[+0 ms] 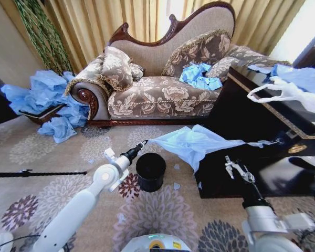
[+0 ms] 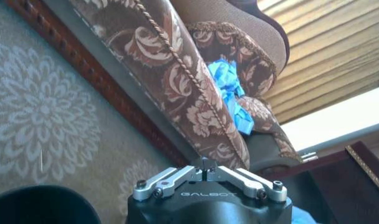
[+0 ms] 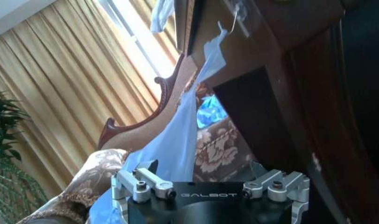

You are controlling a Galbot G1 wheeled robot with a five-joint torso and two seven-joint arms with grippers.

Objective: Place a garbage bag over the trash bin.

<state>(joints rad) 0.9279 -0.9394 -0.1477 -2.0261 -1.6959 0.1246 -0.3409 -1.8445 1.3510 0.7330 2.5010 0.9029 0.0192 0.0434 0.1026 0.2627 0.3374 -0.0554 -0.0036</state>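
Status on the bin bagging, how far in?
Early. Bag grabbed, but the trash bin stands bare on the carpet. The garbage bag hangs off the dark table, held at one end by the left gripper. Left gripper is shut above the bin; right gripper is open near the table. Left: spread, fit.

A home sitting room: an ornate carved-wood chaise sofa in floral brocade [image 1: 163, 79], long pleated gold curtains [image 1: 121, 21], a flower-patterned beige carpet [image 1: 42, 152], and a dark polished wooden cabinet [image 1: 252, 121].
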